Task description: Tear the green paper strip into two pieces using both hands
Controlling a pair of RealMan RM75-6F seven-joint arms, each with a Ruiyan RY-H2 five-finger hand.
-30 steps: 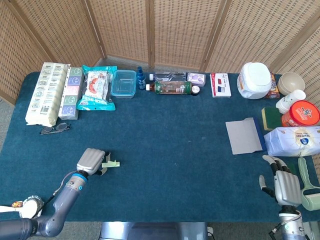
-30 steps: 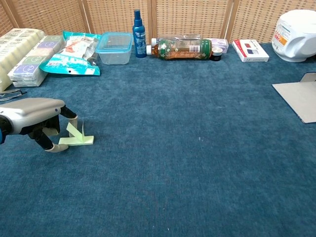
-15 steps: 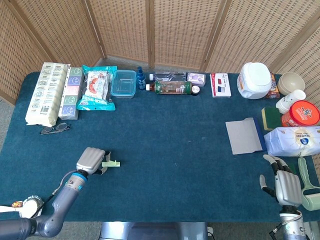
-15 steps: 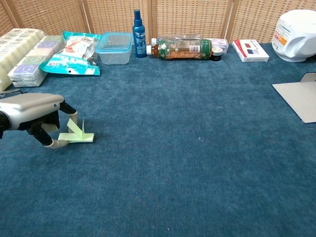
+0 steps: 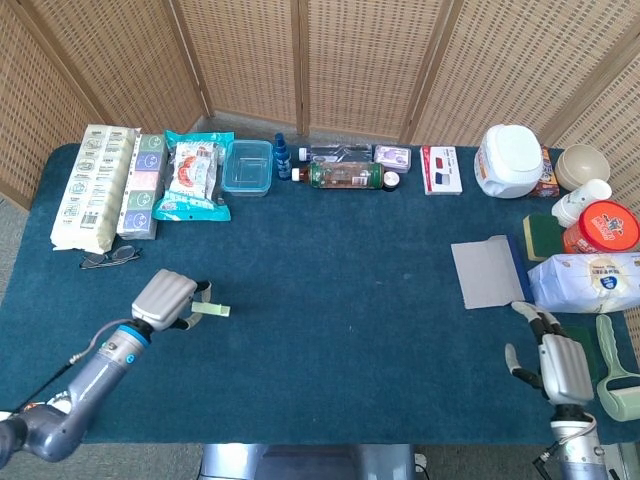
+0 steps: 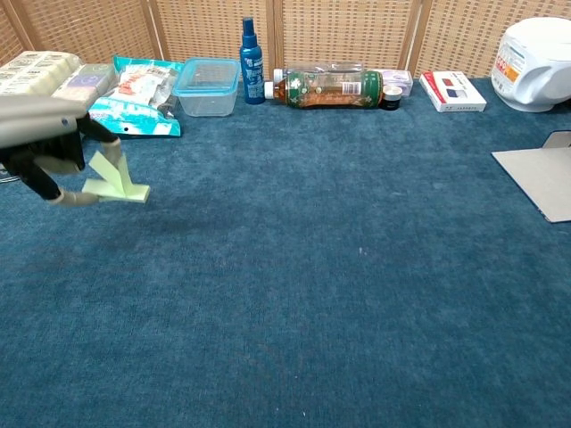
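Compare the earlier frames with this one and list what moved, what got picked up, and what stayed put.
The left hand, already pinching the folded green paper strip, has lifted it off the blue tablecloth; in the chest view hand and strip now sit higher, with a shadow beneath. The right hand edged slightly inward, fingers apart, holding nothing. The strip remains untorn, and the items along the table edges stayed in place.
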